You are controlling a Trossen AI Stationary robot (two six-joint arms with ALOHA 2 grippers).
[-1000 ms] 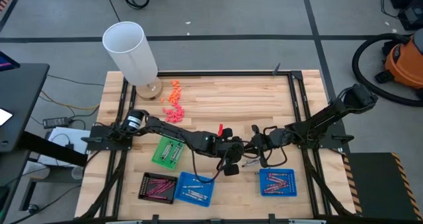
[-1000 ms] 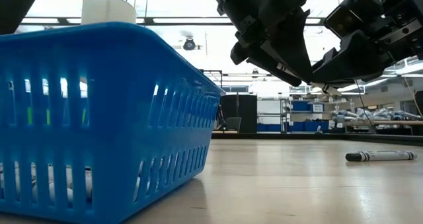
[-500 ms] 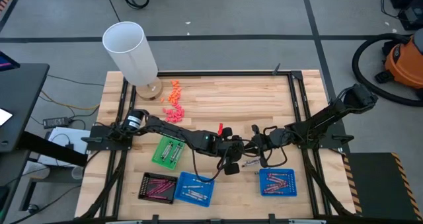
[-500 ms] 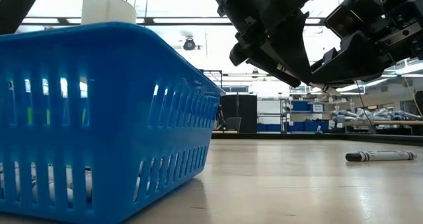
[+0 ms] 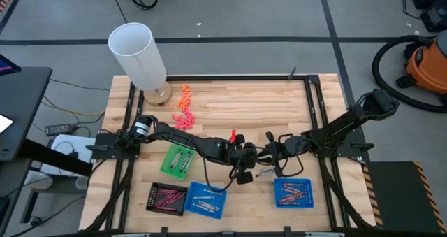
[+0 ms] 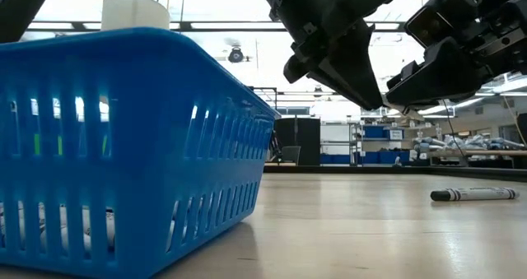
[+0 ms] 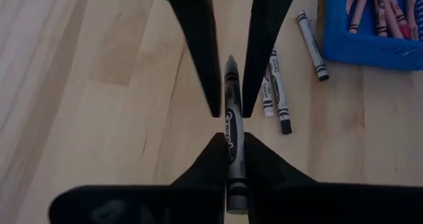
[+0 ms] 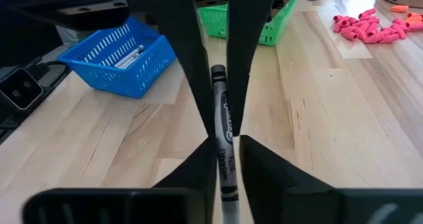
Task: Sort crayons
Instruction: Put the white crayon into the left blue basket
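Held crayon: we see one grey crayon (image 7: 232,151) in mid-air between the two grippers, above the middle of the table (image 5: 244,104).
Left gripper (image 7: 228,112): we find its fingers closed on the grey crayon.
Right gripper (image 8: 215,128): its fingers sit narrowly about the same crayon; we cannot tell whether they still pinch it.
Loose crayons (image 7: 277,92): we count three grey ones lying on the wood, just beside the blue tray of reds (image 7: 370,26).
Other trays: a blue basket (image 8: 119,55) with grey crayons, a green tray (image 5: 178,159), a black tray (image 5: 167,198).
Pink bits (image 5: 183,115): heaped near the white cylinder (image 5: 138,55), well apart from us.
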